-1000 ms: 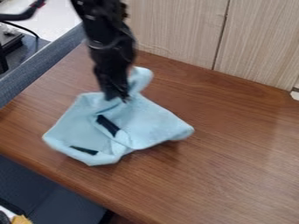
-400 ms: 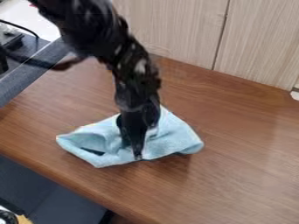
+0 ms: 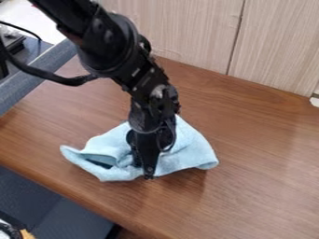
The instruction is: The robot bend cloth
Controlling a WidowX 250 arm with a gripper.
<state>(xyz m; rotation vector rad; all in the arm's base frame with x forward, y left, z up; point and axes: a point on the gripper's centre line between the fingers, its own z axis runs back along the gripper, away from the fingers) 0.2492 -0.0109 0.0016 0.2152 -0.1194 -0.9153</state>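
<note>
The black gripper (image 3: 148,174) hangs over the front edge of the light blue cloth (image 3: 192,148), with its tip low at the middle of that edge. Crumpled cloth shows on both sides of it, a raised fold with a dark opening to the left and a broader, smoother part to the right. The arm and gripper hide the cloth's middle, and whether any cloth is held I cannot tell.
The brown wooden table (image 3: 261,163) carries the cloth. Pale wood panels (image 3: 187,28) stand along its back edge, and a grey-blue padded edge (image 3: 28,79) runs along the upper left. A black cable loops beside the arm.
The gripper has come from the cloth's far side down to its front edge, slightly rightward. The cloth's raised far corner has come down, and the cloth lies more bunched and a little further right.
</note>
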